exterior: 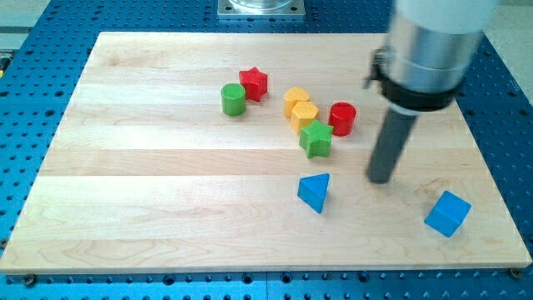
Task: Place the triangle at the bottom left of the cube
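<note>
A blue triangle (315,192) lies on the wooden board, below the middle toward the view's right. A blue cube (447,213) sits near the view's bottom right corner of the board. The triangle is to the left of the cube and slightly higher in the view, well apart from it. My tip (381,179) is moving close to the board between them, to the right of the triangle and slightly above it, up and left of the cube. It touches neither block.
A cluster stands above the triangle: a green star (316,139), two yellow blocks (300,108), a red cylinder (342,118). A red star (254,83) and a green cylinder (233,99) sit further left. The board (125,183) lies on a blue perforated table.
</note>
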`<action>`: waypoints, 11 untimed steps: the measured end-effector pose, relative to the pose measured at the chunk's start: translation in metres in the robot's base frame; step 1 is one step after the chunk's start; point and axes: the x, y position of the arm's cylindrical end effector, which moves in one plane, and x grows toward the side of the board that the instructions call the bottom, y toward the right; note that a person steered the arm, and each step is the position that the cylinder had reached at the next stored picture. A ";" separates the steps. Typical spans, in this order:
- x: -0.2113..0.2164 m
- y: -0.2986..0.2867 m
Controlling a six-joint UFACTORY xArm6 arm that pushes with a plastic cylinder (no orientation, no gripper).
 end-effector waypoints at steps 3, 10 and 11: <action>0.014 -0.129; 0.043 -0.013; 0.051 -0.047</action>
